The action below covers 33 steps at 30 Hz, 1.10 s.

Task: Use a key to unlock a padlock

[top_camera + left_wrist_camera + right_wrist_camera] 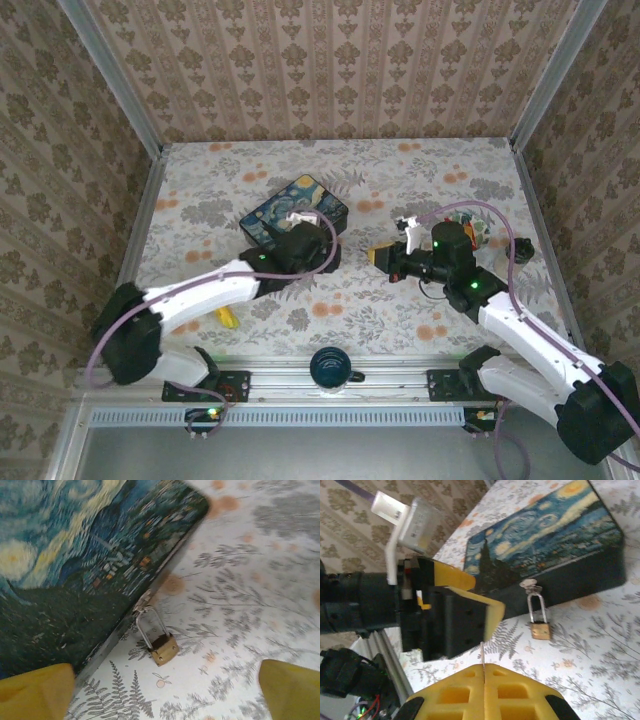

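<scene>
My left gripper (162,692) stands released, its yellow fingers (35,692) wide apart with nothing between them. The padlock (163,649) lies just past the gap at twelve o'clock, body on the table (260,580), shackle (150,625) hooked through the latch (142,602) of the box (65,565) at ten o'clock. My right gripper (483,672) is clenched on the key (482,656), a thin silver sliver poking out of the grip, with the padlock off at two o'clock. I judge the lock not yet opened. Next, I should steady the body with the left, then bring the key tip-first to it.
</scene>
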Each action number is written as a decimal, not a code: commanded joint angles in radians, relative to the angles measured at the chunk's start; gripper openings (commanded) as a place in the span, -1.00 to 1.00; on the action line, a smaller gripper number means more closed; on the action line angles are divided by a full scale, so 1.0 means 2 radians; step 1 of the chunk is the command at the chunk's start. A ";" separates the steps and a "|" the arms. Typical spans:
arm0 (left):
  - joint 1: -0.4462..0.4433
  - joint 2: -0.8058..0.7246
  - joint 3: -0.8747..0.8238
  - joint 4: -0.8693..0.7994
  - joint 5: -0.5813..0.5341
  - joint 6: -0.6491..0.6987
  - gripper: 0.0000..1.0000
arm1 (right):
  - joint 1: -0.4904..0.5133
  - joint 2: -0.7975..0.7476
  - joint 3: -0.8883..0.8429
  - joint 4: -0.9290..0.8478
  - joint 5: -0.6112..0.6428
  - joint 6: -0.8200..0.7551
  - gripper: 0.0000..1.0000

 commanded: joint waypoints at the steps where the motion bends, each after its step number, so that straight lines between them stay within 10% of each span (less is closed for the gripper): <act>1: -0.020 0.063 0.058 -0.030 -0.087 -0.073 1.00 | -0.010 -0.016 -0.017 -0.016 0.034 0.015 -1.00; 12: -0.018 0.222 0.161 -0.160 -0.134 -0.233 0.56 | -0.046 -0.030 -0.040 -0.010 0.022 0.031 -1.00; 33: 0.003 0.277 0.151 -0.073 -0.111 -0.251 0.09 | -0.055 -0.003 -0.043 0.024 -0.010 0.041 -1.00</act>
